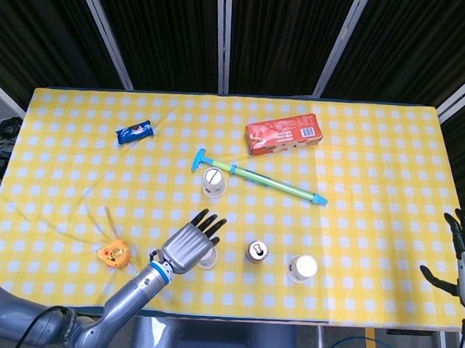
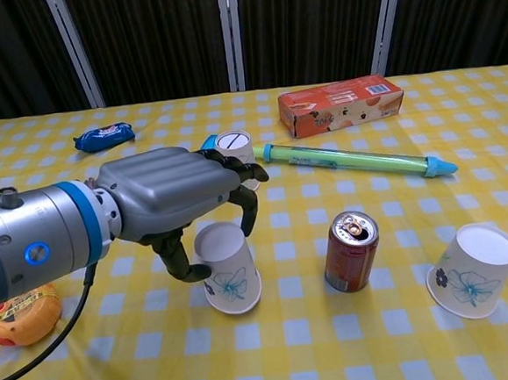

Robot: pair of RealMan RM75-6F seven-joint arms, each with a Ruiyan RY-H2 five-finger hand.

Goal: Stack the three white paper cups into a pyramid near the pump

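While left hand (image 2: 180, 200) hovers spread over near cup (image 2: 227, 267), nothing held | risk: fingers tip it toward can (image 2: 349, 251) | right hand (image 1: 463, 260) spread, idle

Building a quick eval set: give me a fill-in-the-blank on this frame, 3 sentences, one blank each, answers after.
1. The left hand hovers over the near paper cup, which stands ____ side up.
2. The far paper cup sits right beside the ____.
3. Between the near paper cup and the right paper cup stands a ____.

Missing words: bottom; pump; can
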